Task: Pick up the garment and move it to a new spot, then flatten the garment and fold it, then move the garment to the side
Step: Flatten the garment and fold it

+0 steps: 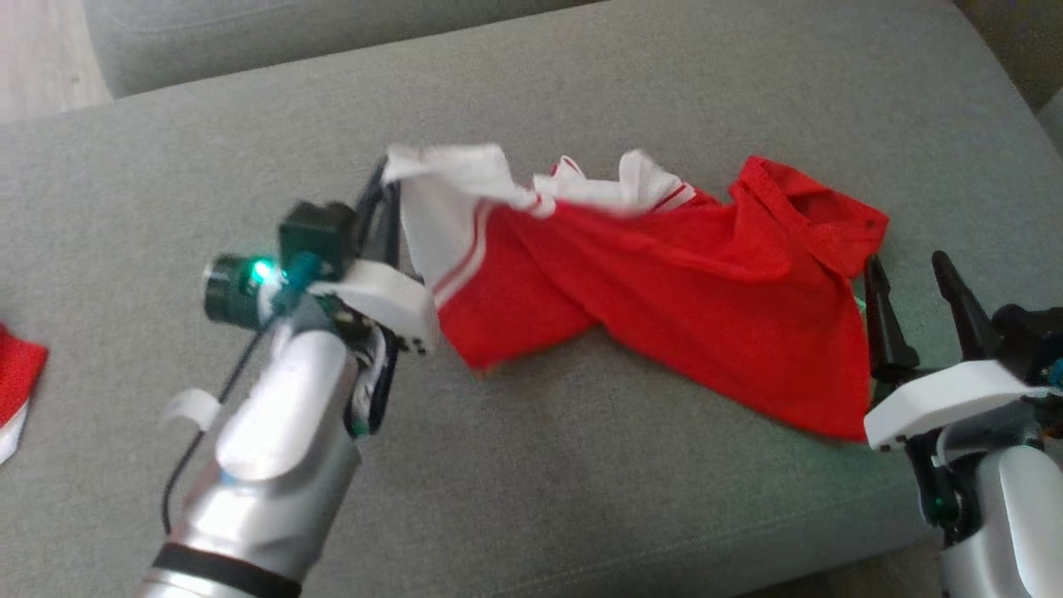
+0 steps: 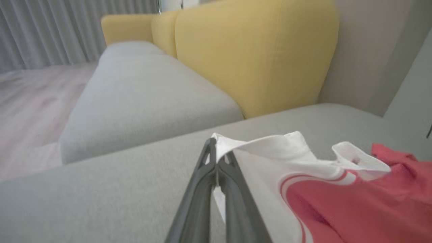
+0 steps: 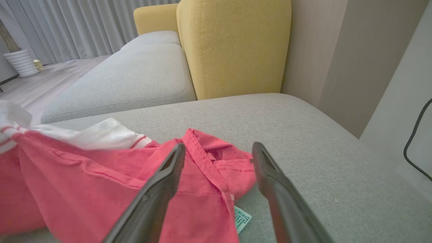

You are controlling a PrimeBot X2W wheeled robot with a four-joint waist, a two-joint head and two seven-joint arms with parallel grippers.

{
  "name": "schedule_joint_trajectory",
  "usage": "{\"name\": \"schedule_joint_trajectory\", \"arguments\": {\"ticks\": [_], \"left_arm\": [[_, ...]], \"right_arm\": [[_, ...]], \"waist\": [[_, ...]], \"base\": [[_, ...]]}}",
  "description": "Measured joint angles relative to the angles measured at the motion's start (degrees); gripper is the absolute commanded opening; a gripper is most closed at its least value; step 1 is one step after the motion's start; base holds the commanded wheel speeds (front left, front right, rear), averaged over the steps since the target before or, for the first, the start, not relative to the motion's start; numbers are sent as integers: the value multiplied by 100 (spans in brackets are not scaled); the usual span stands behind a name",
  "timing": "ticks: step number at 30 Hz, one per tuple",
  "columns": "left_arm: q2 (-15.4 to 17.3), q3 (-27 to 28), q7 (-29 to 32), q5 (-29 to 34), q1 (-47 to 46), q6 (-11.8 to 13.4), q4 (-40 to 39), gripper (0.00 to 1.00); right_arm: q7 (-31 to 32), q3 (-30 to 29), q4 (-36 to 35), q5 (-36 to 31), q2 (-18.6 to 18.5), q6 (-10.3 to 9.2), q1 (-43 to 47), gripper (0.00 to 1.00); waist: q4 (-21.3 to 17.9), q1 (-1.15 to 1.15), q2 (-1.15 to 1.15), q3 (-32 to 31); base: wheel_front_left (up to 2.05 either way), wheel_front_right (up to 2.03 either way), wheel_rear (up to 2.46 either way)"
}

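Right wrist view, far left: white ribbed pot point(image 3: 22, 62) is standing on the wood floor point(image 3: 50, 82), with a brownish stem point(image 3: 6, 35) rising out of it (the pot's inside is not resolvable).

Garment point(image 1: 664, 282), red with white striped trim, is lying crumpled across the middle of the grey seat cushion point(image 1: 581, 482), stretching left to right between the two grippers. Its printed label point(image 3: 242, 218) is peeking out under the red end.

Bare cushion is showing all round it: a wide band toward the near edge, a broad patch to the left, and less on the right, where the rounded corner is curving away. Yellow backrest point(image 2: 256, 57) is rising beyond the far edge, and a second grey seat point(image 2: 141, 98) is adjoining. Another red-and-white piece point(image 1: 17, 374) is lying at the left border of the head view, well apart.

Left gripper point(image 2: 219, 152): fingers are pressing together, pinching the garment's white edge and holding that corner raised.

Right gripper point(image 1: 907, 264): fingers are standing moderately wide apart, gripping nothing, just beside the red collar end. Contact with the cloth cannot be told.
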Motion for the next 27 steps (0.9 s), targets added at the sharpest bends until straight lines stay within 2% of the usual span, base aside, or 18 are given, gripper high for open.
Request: {"name": "schedule_joint_trajectory", "arguments": {"ticks": [7, 12, 17, 23, 24, 25, 26, 27], "left_arm": [[230, 350, -2, 390, 103, -104, -1012, 0], [464, 357, -5, 564, 1012, -177, -1411, 0], [648, 101, -5, 790, 1973, -285, -1630, 0], [681, -357, -5, 988, 2499, -487, -1569, 0], [673, -397, -4, 984, 2553, -524, -1456, 27], [660, -400, -4, 965, 2615, -520, -1368, 27], [643, -363, -4, 928, 2665, -502, -1316, 100], [620, -320, -4, 895, 2692, -455, -1315, 100]], "right_arm": [[3, 3, 205, -22, 113, 0, 11, 100], [2, 7, 339, 12, 137, 0, 60, 100], [2, -24, 525, 12, 163, 0, 186, 100], [2, -127, 672, 9, 171, 0, 206, 100], [2, -129, 699, 9, 181, 0, 207, 100], [2, -131, 720, 8, 188, 0, 208, 100], [2, -131, 734, 3, 191, 0, 208, 100], [2, -131, 740, 2, 193, 0, 208, 100]], "waist": [[185, 0, 0, -149], [308, 0, 0, -194], [464, 0, 0, -218], [605, 0, 0, -249], [615, 0, 0, -260], [626, 0, 0, -272], [636, 0, 0, -284], [643, 0, 0, -296]], "base": [[0, 0, 0], [0, 0, 0], [0, 0, 0], [0, 0, 0], [0, 0, 0], [0, 0, 0], [0, 0, 0], [0, 0, 0]]}}
